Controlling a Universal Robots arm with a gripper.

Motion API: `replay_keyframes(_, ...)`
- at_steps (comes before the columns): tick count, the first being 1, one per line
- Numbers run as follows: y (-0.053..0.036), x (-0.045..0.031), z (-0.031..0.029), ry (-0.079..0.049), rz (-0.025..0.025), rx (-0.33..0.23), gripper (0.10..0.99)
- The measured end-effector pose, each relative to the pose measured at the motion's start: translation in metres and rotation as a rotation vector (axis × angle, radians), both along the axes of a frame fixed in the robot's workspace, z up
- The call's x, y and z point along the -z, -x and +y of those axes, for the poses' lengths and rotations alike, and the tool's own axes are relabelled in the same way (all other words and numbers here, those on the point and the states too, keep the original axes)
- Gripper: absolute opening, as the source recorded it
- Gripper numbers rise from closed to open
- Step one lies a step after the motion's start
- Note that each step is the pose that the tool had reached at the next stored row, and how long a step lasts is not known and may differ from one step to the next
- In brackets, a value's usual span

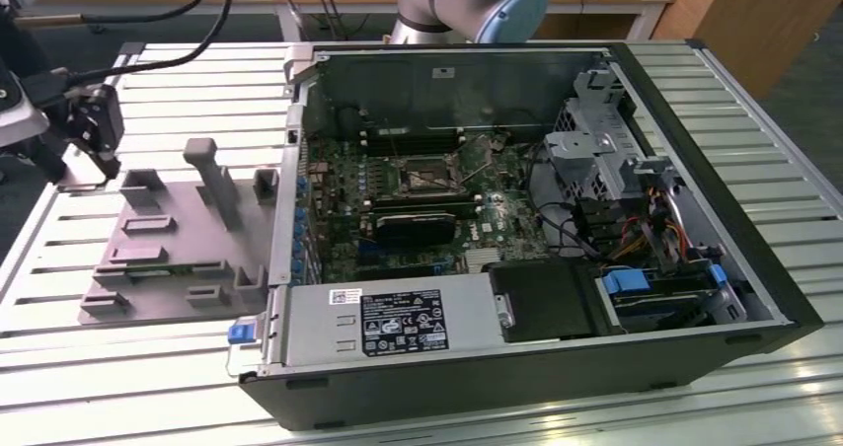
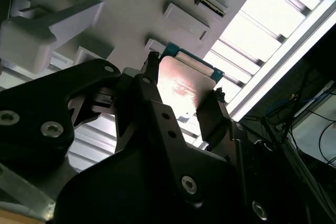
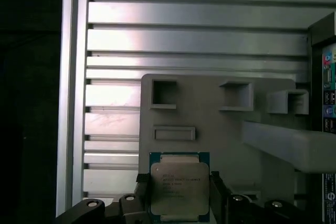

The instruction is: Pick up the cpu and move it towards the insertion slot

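End effector [image 2: 185, 85] clasping one cpu [image 3: 179, 184]

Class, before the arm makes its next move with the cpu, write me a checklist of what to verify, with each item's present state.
1. The cpu sits between the fingers of the pincer: ok, one on each side in both wrist views.
2. The cpu is lifted off the grey fixture plate: ok.
3. The insertion slot is in sight inside the open computer case: ok.
4. The pincer is at the insertion slot: not ok; it is at the plate, to the exterior view's left of the case.
5. The cpu is level in the grip: cannot tell.
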State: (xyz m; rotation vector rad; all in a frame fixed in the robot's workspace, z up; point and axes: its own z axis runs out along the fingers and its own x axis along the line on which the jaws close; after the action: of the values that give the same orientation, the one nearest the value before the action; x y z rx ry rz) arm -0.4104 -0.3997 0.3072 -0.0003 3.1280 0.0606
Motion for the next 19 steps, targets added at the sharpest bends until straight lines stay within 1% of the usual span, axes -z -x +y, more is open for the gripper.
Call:
replay_keyframes(10, 0.0000, -0.0308, 0.0003, 0.000, -0.0022, 0.000, 0.537)
replay_keyframes(19, 0.0000, -0.0569, 0.0006, 0.000, -0.0069, 0.000, 0.537)
